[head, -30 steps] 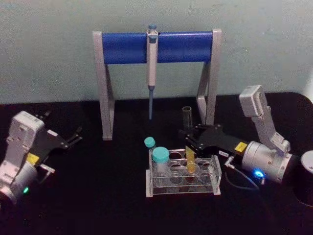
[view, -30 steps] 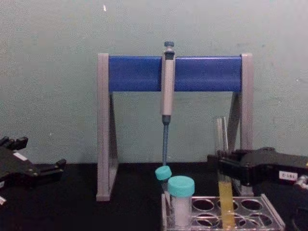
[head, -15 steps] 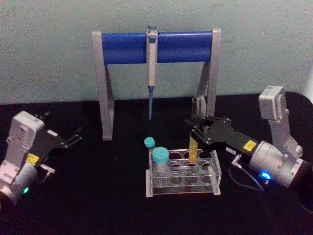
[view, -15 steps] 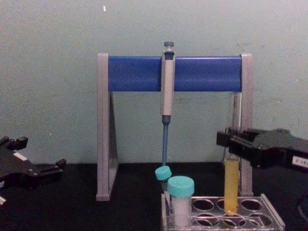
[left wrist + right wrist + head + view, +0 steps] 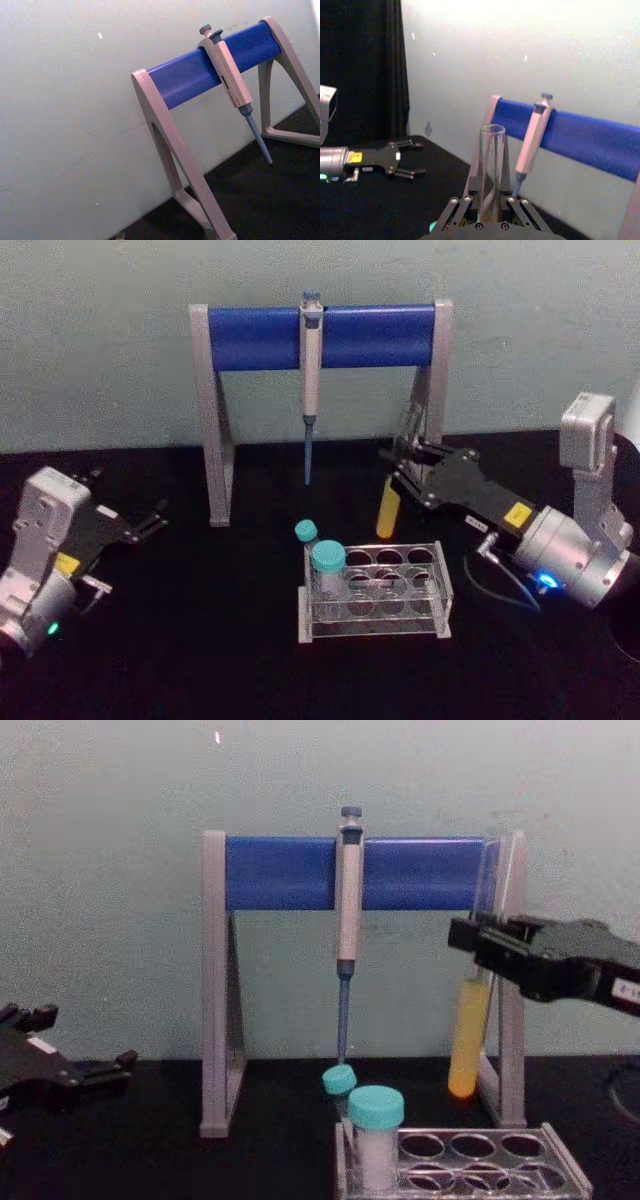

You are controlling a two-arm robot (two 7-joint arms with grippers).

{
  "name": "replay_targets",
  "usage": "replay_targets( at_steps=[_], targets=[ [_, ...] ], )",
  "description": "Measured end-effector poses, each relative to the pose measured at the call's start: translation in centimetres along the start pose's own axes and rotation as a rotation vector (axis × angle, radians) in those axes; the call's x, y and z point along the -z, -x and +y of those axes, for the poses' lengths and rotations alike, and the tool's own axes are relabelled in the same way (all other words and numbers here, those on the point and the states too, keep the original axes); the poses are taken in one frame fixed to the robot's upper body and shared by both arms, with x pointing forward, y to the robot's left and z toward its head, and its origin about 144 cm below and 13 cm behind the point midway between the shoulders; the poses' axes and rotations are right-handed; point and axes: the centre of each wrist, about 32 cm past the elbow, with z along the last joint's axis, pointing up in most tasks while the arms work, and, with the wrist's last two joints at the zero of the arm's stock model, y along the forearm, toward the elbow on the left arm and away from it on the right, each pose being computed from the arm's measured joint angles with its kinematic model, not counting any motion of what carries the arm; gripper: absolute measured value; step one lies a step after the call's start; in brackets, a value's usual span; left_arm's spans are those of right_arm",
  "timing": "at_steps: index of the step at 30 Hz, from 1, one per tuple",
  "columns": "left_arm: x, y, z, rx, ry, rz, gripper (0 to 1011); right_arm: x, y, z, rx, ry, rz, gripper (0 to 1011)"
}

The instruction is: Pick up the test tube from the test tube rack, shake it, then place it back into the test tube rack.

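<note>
Our right gripper (image 5: 405, 462), fingers clamped on the long clear glass test tube of yellow liquid (image 5: 387, 512), has lifted it clear above the low clear plastic rack (image 5: 372, 620). We judge shaking is next. Far left, our left gripper (image 5: 150, 522) idles, fingers apart.

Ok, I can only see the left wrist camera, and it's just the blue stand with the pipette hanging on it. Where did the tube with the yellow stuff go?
Observer: The right hand is holding the test tube upright in the air. The tube's bottom hangs above the test tube rack, not in any hole.
Operator: And where's my left hand? The camera's on it but I can't see it!
Observer: The left hand is open and holds nothing. It sits low at the far left, well away from the rack.
</note>
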Motion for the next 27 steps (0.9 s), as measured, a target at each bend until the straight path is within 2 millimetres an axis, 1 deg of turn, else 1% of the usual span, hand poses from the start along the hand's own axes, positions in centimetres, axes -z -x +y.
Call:
replay_targets(
  at_steps=[3,10,27],
  targets=[
    [0.00,0.00,0.00,0.000,0.000,0.000,1010,-0.38,-0.16,0.44,-0.008,-0.017,-0.010,233],
    [0.00,0.00,0.00,0.000,0.000,0.000,1010,-0.48,-0.30,0.82,-0.017,-0.018,-0.016,232],
    [0.00,0.00,0.00,0.000,0.000,0.000,1009,-0.63,-0.58,0.53,0.004,-0.004,-0.032,233]
  ],
)
